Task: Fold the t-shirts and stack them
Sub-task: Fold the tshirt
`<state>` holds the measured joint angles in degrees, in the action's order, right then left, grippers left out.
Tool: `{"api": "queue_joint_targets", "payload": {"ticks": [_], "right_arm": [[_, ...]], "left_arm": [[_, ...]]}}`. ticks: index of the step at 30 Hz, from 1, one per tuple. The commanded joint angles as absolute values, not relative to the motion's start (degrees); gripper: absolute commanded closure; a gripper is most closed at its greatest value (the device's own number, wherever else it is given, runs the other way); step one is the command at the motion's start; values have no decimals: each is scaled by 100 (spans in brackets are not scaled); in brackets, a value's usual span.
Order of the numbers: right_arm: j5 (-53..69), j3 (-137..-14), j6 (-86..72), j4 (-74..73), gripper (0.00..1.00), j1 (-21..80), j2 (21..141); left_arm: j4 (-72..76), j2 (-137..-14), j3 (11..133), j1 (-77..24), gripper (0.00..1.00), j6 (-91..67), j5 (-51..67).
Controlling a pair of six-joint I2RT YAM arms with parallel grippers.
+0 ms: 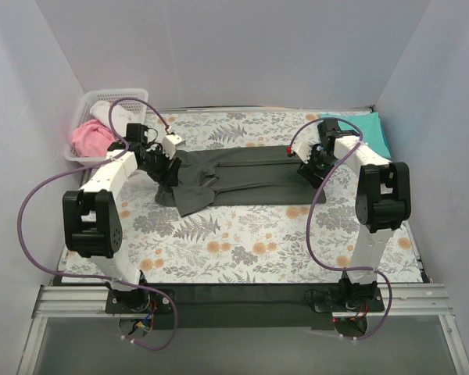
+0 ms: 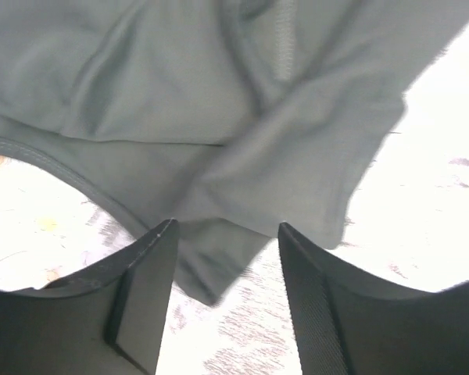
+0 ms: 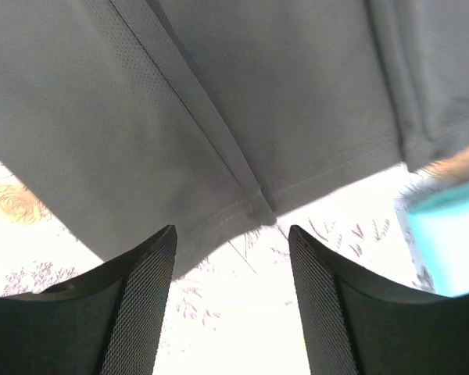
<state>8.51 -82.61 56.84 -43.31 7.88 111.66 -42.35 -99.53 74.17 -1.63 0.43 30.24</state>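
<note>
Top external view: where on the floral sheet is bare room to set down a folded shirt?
The widest bare patch of floral sheet lies between the grey t-shirt and the arm bases. A narrower strip runs between it and the back wall. Crowded: the basket and left claw far left, the teal t-shirt and right claw far right.

overhead view bright, even, soft shadows; wrist views blown-out white on floral sheet (image 3: 242, 312), dark fingers (image 3: 133, 312) soft-focus.

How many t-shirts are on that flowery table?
2. A charcoal-grey t-shirt lies mid-table; a teal t-shirt sits at the far right corner. Pink cloth in the white basket could be another.
</note>
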Motion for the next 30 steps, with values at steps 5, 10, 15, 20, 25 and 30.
{"api": "queue_joint_targets", "payload": {"ticks": [5, 10, 15, 20, 25, 30], "right_arm": [[1081, -8428, 5213, -4482, 43, 747, 10477], [1397, -8508, 4896, -4597, 47, 747, 10275], [1503, -8464, 4825, -4667, 48, 738, 10195], [1556, -8402, 4799, -4685, 49, 730, 10230], [1555, -8411, 4816, -4685, 50, 712, 10266], [1564, -8437, 4851, -4693, 53, 694, 10283]], "left_arm": [[-4026, -8650, 6171, -1193, 48, -412, 2699], [-3657, -8745, 5670, -1669, 49, -738, 2347], [-3191, -9034, 5335, -1942, 48, -782, 1663], [-3059, -9281, 5124, -2065, 55, -677, 1468], [-3093, -9483, 5071, -2057, 78, -571, 1318], [-3454, -9124, 5589, -2048, 100, -598, 1485]]}}
